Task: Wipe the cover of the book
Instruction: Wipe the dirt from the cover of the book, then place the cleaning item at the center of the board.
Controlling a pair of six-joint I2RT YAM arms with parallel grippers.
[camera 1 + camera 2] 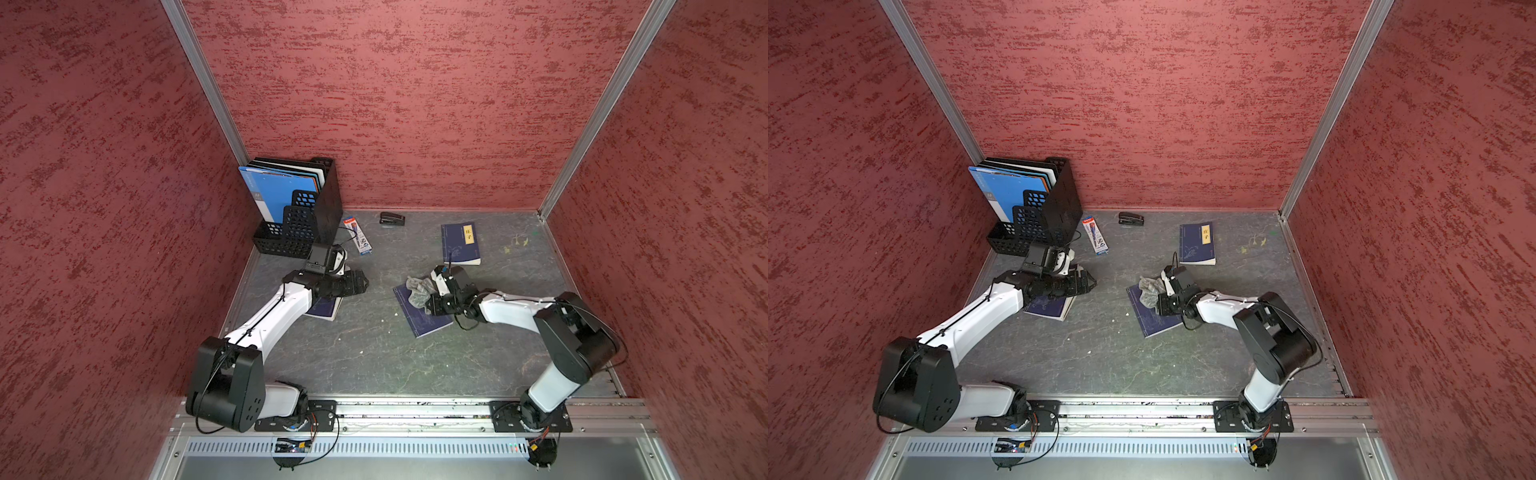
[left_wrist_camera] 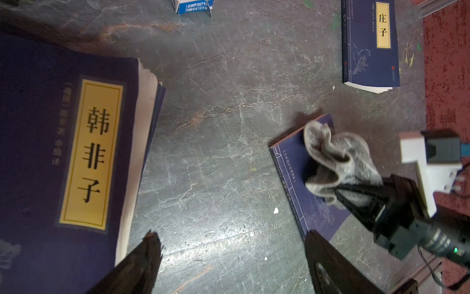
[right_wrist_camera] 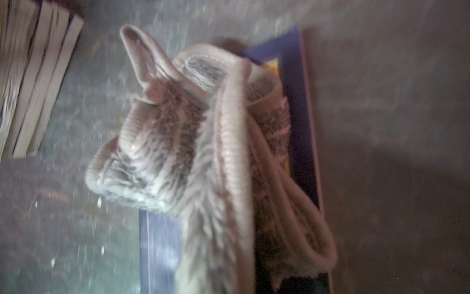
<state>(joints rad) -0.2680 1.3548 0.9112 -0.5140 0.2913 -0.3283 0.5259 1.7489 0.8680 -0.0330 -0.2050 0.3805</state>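
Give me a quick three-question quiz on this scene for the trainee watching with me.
1. True or false: the left gripper is shut on a book.
2. What is the right gripper shut on? A) the stapler B) the grey cloth C) the pencil box
3. How many dark blue books lie on the table?

Key: 1. False; its jaws are open and hold nothing. 2. B. 3. More than three.

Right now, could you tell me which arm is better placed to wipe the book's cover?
Right: the right tool is shut on the grey cloth over the middle book. The left tool is open and empty.
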